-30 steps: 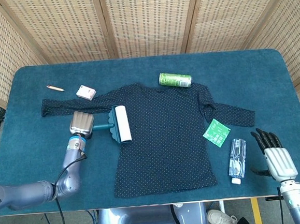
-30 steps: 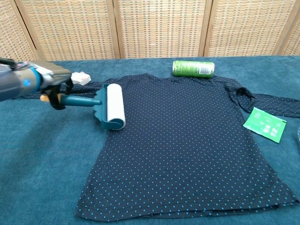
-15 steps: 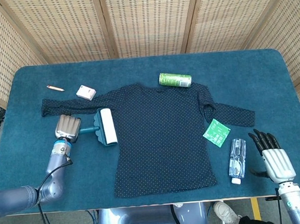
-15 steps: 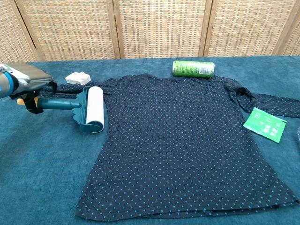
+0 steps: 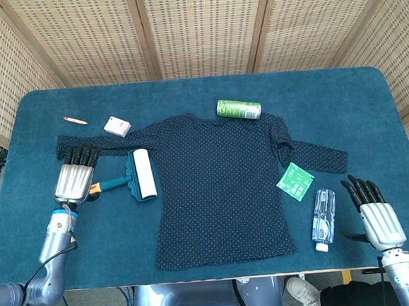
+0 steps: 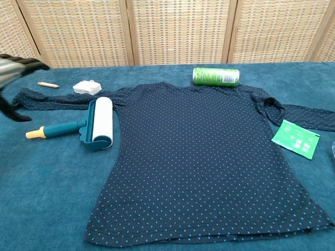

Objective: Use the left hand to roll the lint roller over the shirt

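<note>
The dark dotted shirt [image 5: 221, 180] [image 6: 209, 157] lies flat in the middle of the blue table. The lint roller [image 5: 139, 174] [image 6: 99, 123], white roll on a teal handle with an orange end, rests on the table against the shirt's left edge, just below the left sleeve. My left hand [image 5: 74, 179] [image 6: 13, 65] hovers over the handle's end with its fingers stretched out, holding nothing. My right hand [image 5: 375, 210] is at the near right corner of the table, fingers apart and empty, away from the shirt.
A green can [image 5: 238, 108] [image 6: 215, 76] lies by the collar. A green packet [image 5: 294, 181] [image 6: 296, 138] and a water bottle [image 5: 324, 218] lie right of the shirt. A small white box [image 5: 117, 126] [image 6: 86, 87] and a pencil [image 5: 75, 120] [image 6: 47, 84] lie far left.
My left hand dragged the roller left off the shirt body, then let go of the handle and spread its fingers. The roller now lies free on the table.
</note>
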